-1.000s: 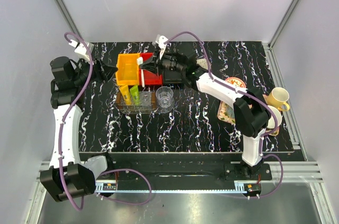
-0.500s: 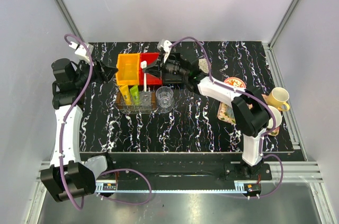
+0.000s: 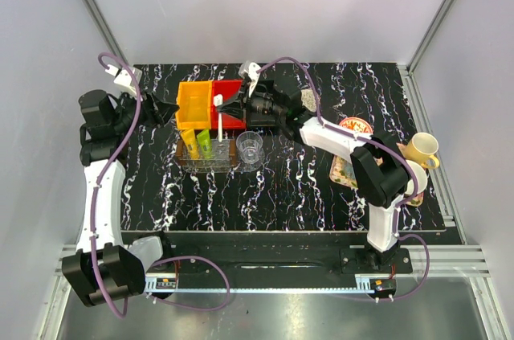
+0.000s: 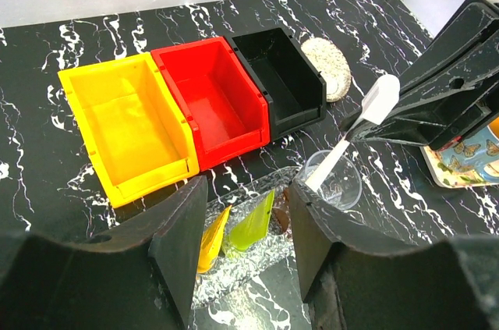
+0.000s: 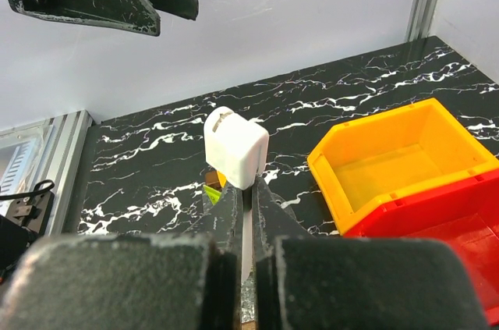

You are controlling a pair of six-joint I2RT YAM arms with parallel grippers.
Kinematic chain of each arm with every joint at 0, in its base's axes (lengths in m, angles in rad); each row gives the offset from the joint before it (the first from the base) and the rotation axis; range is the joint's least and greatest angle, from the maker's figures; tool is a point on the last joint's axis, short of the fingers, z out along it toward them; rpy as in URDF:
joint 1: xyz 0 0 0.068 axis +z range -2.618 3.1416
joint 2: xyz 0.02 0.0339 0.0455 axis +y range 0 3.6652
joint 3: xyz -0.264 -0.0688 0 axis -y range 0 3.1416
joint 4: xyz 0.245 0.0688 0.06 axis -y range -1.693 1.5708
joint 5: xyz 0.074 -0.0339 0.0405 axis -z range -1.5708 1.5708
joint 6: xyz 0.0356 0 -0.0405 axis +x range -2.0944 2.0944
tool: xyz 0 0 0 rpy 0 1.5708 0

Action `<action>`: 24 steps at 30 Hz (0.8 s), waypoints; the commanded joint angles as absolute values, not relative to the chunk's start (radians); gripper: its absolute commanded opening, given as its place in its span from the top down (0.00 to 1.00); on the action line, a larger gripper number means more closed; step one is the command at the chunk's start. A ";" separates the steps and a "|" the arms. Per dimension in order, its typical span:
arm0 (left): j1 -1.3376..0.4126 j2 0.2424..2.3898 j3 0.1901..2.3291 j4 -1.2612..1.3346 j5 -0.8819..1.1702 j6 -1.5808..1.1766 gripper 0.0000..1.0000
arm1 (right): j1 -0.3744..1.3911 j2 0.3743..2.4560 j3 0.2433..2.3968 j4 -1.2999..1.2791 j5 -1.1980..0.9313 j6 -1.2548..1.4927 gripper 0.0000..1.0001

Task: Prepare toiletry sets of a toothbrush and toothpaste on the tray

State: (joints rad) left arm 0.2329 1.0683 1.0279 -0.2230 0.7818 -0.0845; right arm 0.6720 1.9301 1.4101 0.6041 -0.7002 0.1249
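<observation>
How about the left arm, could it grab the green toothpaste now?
Probably yes. The open left gripper points at the green toothpaste with nothing between; the toothbrush stands aside.

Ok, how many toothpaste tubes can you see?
2. The yellow tube and the light green tube sit side by side on the clear tray, beside the yellow bin; no others show.

Bright, even white light falls from above in every view; shadows are faint and soft. The glossy black white-veined marble tabletop (image 3: 305,195) carries slight sheen. Close black plastic fingers (image 4: 175,252) look blurred in wrist views.
</observation>
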 commanded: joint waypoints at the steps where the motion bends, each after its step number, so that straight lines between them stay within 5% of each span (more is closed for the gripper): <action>1: 0.242 1.051 1.014 -0.170 0.802 -0.083 0.50 | 0.669 1.936 1.411 0.632 -0.712 0.117 1.00; 24: 0.250 1.068 0.994 -0.152 0.822 -0.083 0.51 | 0.684 1.993 1.417 0.629 -0.710 0.118 1.00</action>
